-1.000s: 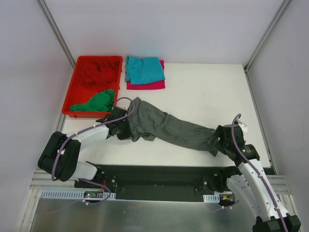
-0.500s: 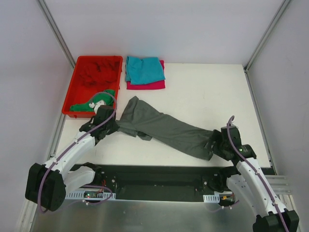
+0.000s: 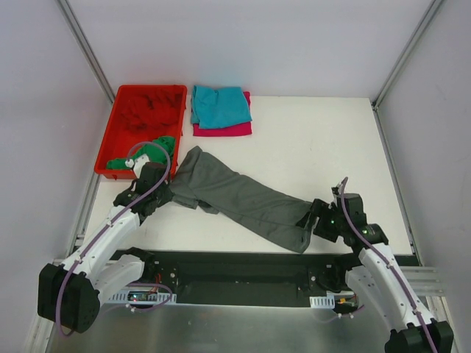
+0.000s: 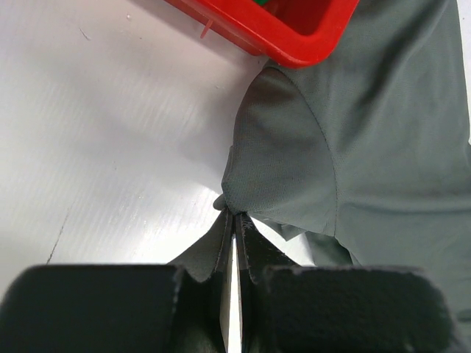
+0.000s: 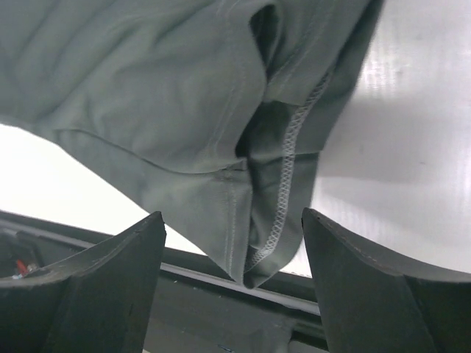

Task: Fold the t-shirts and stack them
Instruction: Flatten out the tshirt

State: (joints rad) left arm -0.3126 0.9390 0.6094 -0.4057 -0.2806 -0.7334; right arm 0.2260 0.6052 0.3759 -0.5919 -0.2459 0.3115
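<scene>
A dark grey t-shirt (image 3: 235, 195) lies stretched out slantwise across the table (image 3: 324, 140). My left gripper (image 3: 163, 193) is shut on a pinch of its left end (image 4: 234, 217), just below the red bin's corner (image 4: 294, 37). At the shirt's lower right end, my right gripper (image 3: 315, 220) stands open. The stitched hem (image 5: 283, 184) hangs between its fingers (image 5: 143, 254) and touches neither. A teal t-shirt (image 3: 221, 105) lies folded on a magenta one (image 3: 224, 130) at the back. A red t-shirt (image 3: 151, 110) and a green one (image 3: 151, 153) sit crumpled in the bin.
The red plastic bin (image 3: 104, 143) stands at the back left, close to my left gripper. A black strip (image 3: 243, 266) runs along the table's near edge under the shirt's lower end. Grey walls close in both sides.
My left gripper has pulled the grey shirt's end left and toward the bin, stretching the shirt out. My right gripper has followed leftward and its jaws have narrowed a little.
</scene>
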